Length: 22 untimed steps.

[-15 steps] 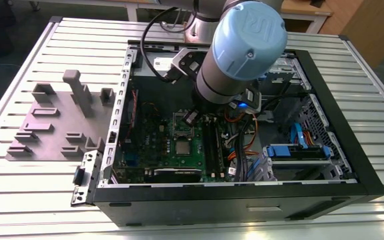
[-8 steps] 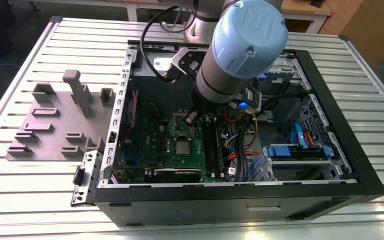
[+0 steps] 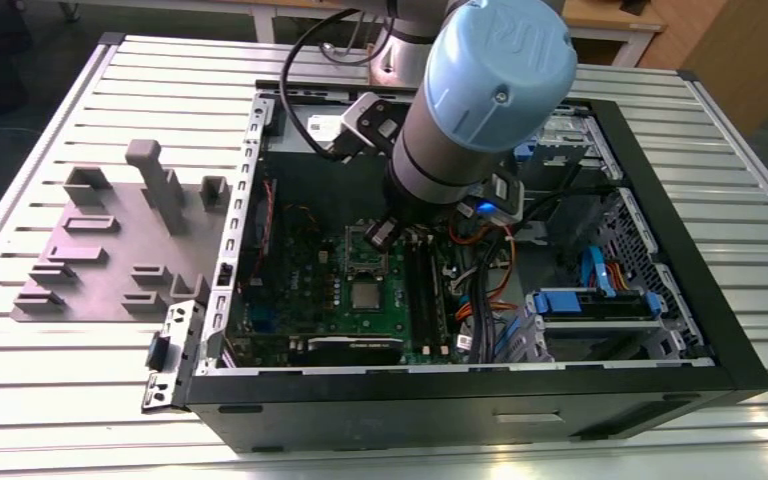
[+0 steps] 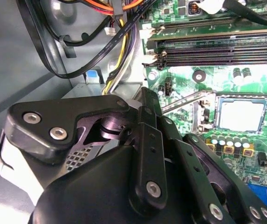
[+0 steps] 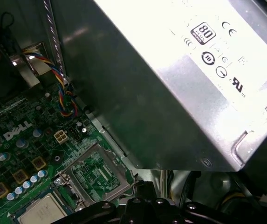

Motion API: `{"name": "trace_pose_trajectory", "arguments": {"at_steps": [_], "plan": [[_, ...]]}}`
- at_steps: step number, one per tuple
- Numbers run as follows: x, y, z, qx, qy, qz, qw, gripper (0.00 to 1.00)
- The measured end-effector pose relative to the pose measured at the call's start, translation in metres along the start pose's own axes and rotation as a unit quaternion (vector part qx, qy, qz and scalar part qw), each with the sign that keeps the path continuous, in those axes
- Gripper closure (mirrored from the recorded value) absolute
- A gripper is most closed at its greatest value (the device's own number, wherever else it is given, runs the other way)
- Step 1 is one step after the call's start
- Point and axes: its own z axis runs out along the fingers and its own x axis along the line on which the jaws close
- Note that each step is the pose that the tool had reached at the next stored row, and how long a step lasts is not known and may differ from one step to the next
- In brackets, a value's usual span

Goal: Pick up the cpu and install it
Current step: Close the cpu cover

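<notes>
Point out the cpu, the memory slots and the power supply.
cpu (image 4: 242, 114): second wrist view, centre of its silvery top.
memory slots (image 4: 217, 59): second wrist view, middle of one black slot.
power supply (image 5: 170, 93): first wrist view, its grey metal side.

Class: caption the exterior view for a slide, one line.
Robot arm inside an open computer case, near the cpu on the green motherboard.

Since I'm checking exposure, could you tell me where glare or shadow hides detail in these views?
Second wrist view: bright light washes out the cpu and the motherboard around it; first wrist view: glare bleaches the labelled face of the power supply; exterior view: the computer case is dark inside near the arm.
</notes>
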Motion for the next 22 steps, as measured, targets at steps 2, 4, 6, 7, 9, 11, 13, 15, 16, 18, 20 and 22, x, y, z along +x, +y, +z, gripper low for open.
{"name": "trace_pose_trajectory", "arguments": {"at_steps": [2,4,6,7,9,11,13,15,16,18,20,22], "plan": [[-0.0002,0.0004,-0.0010,0.0000,0.0000,0.000,1.00000,0.89],[-0.0003,0.0008,-0.0017,0.0001,0.0001,0.000,1.00000,0.89],[-0.0002,0.0010,-0.0024,0.0004,0.0004,0.000,1.00000,0.89],[-0.0001,0.0011,-0.0026,0.0005,0.0006,0.000,1.00000,0.89],[0.0000,0.0013,-0.0032,0.0009,0.0010,0.000,1.00000,0.89],[0.0001,0.0016,-0.0037,0.0015,0.0018,0.000,1.00000,0.89],[0.0002,0.0019,-0.0044,0.0024,0.0029,0.000,0.99999,0.89],[0.0002,0.0021,-0.0049,0.0030,0.0036,0.000,0.99999,0.89],[0.0002,0.0022,-0.0052,0.0033,0.0039,0.000,0.99999,0.89],[0.0003,0.0026,-0.0059,0.0038,0.0046,0.000,0.99998,0.89],[0.0003,0.0030,-0.0066,0.0040,0.0049,0.000,0.99998,0.89],[0.0004,0.0036,-0.0074,0.0043,0.0051,0.001,0.99998,0.89]]}}
